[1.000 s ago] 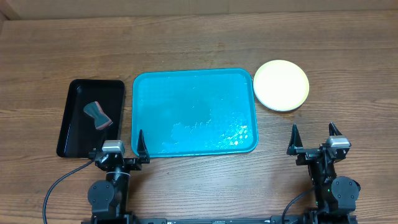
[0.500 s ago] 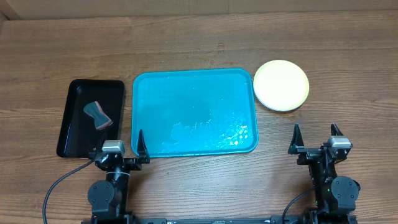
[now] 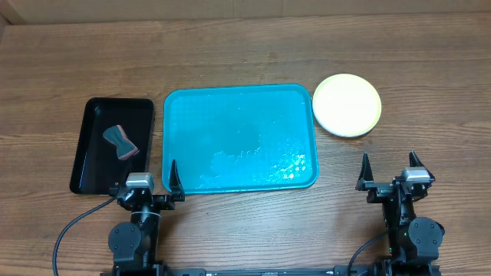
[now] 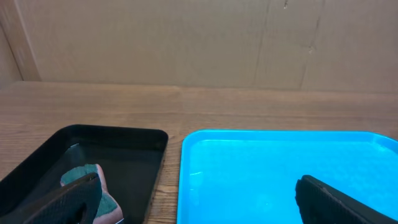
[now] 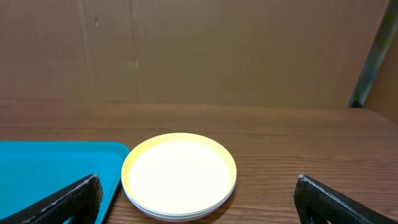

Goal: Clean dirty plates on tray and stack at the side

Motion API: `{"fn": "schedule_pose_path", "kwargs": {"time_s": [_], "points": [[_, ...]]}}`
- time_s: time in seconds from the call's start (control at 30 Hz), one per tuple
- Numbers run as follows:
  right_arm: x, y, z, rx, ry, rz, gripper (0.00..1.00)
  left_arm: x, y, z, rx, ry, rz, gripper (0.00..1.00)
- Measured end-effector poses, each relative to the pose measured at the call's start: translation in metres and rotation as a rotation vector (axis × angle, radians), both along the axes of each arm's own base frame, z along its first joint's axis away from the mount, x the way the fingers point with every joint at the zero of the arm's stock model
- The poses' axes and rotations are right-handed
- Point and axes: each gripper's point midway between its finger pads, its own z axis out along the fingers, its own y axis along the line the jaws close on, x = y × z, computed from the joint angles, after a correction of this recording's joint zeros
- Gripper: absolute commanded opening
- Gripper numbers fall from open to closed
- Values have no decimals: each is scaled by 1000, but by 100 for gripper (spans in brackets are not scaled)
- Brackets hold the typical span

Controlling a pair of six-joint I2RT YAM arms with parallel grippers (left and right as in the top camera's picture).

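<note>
The plates sit in a stack, the yellow-rimmed one on top (it looks clean), on the surface just beside the far right corner of the tray, whose long axis runs left-right. The left end effector and the right end effector both gape wide, empty.

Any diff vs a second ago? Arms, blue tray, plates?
Nothing visibly changed. The left end effector and right end effector stay open and empty at the near edge. The stack of round plastic plates is still beside the bare turquoise rectangular plastic tray, the sponge in the narrow black plastic tray.
</note>
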Motion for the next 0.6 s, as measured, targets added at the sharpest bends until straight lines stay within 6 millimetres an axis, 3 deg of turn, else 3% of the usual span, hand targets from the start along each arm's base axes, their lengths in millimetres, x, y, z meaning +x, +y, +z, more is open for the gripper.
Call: {"fn": "schedule_pose_path", "kwargs": {"time_s": [0.6], "points": [[0,0,0,-8,0,0,100,0,0,0,0,0,0,100]]}}
